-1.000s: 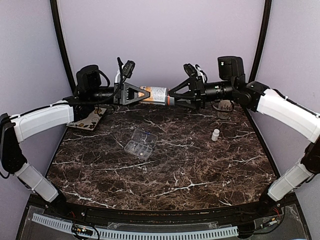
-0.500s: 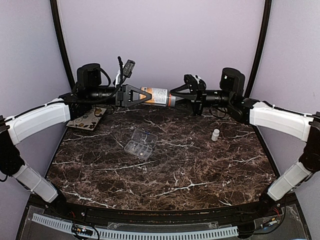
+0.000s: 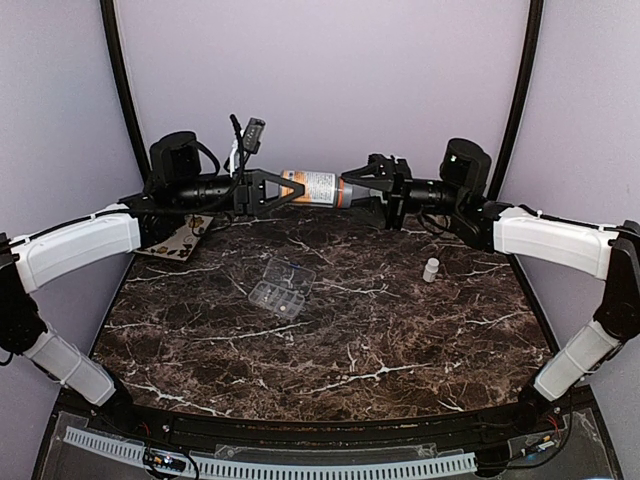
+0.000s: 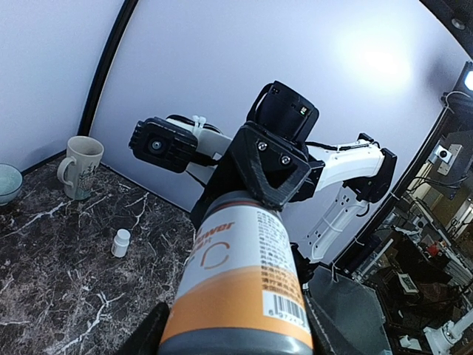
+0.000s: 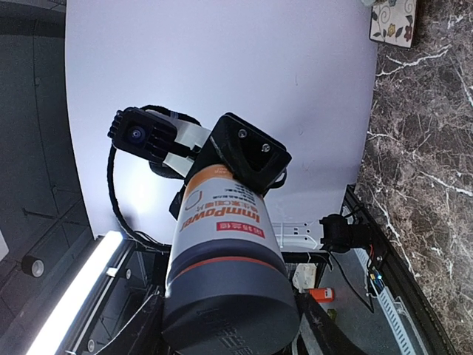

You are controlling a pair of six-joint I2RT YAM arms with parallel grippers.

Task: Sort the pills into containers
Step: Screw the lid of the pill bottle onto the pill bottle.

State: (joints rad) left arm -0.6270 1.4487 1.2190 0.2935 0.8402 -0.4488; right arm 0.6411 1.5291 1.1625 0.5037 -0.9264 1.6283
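Both arms are up at the far edge of the table [image 3: 400, 340], sharing one pill bottle [image 3: 318, 187] held level in the air; left gripper [image 3: 290, 189] is clamped on the base end, fingers closed against the body; right gripper [image 3: 350, 190] is clamped on the dark grey cap [image 5: 230, 314] at the other end. Organizer box [image 3: 278, 290] lies flat on the table, left of centre, well apart from both grippers, nothing touching it; lid looks swung open toward the far side; can't tell if any compartment has pills in it. Small white bottle [image 3: 431, 269] stands upright on the right side; mug [image 4: 80, 168] sits at the far right corner; patterned tile [image 3: 178, 240] lies far left, under the left arm.
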